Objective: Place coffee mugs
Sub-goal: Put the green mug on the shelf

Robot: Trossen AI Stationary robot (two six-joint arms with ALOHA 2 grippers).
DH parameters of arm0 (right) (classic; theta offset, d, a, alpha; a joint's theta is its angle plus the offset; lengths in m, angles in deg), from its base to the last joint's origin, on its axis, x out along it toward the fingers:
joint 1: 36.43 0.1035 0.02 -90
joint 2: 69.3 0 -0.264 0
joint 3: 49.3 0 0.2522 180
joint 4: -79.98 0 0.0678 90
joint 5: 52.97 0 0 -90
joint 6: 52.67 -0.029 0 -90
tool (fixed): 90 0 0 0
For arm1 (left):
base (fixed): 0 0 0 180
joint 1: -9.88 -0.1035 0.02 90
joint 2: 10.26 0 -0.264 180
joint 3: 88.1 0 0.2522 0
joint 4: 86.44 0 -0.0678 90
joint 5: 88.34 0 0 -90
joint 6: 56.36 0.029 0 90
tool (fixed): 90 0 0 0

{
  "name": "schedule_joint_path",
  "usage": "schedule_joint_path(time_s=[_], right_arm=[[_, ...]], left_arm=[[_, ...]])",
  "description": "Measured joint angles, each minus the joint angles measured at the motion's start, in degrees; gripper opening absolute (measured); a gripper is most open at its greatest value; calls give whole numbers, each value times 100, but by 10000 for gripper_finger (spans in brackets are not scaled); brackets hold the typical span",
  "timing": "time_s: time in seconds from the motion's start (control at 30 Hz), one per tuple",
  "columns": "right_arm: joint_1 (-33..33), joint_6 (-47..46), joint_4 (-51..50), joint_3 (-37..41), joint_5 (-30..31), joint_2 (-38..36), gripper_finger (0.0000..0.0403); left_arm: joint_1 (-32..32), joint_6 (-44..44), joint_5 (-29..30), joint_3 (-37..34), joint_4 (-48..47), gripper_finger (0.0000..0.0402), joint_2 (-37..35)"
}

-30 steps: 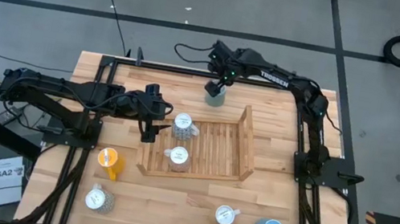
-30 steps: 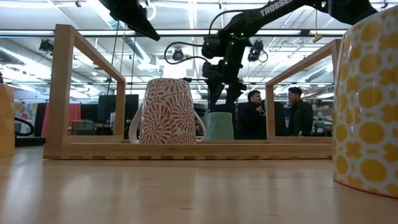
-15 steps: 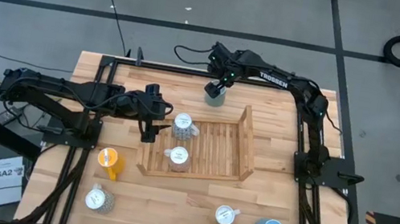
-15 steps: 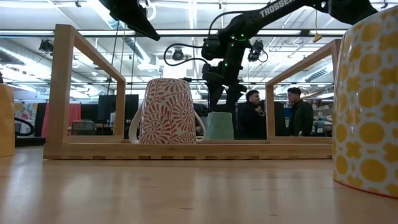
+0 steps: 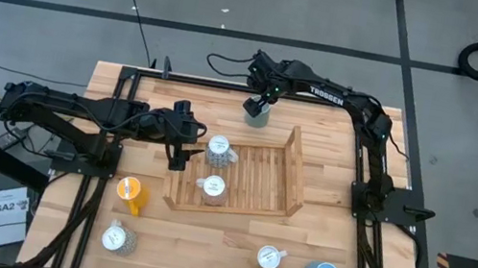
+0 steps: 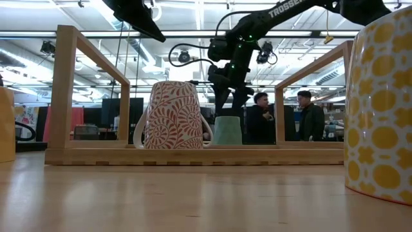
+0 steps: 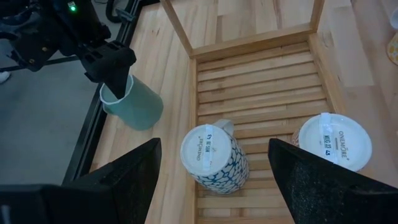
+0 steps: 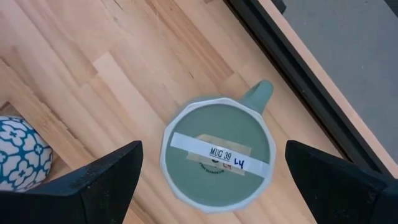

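Green mug: You have the green mug standing upside down, base up, on the bare table at the far edge, just outside the wooden rack. A paper label is taped across its base and its handle points toward the table's edge rail.
Right gripper: Your right gripper sits directly above that mug with its jaws spread wide, one finger on either side of the body and nothing held.
Left gripper: Your left gripper waits at the rack's left end, jaws also spread and empty, looking across two mugs standing inverted on the slats: a blue-patterned mug and a white-based mug.
Other mugs: The rest, including an orange mug, stand on the near part of the table, well apart from the rack.
Handling: Treat it as glazed ceramic, I judge: rigid, fairly heavy for its size, slick, and apt to chip if dropped or knocked against the rack frame.
Where to grip: Close across the round body below the base, with the fingers clear of the handle. The wall looks slightly tapered, so a grip low on the body should slip less than one near the base edge.
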Motion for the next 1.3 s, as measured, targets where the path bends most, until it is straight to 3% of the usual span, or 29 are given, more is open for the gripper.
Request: schedule_joint_path(time_s=[0.2, 1.3], right_arm=[[0, -4, 0, -2, 310, 0, 399], [0, 1, 861, 837, 269, 11, 399]], left_arm=[[0, 0, -17, 0, -1, 302, 0], [2, 1, -18, 0, 0, 302, 0]])
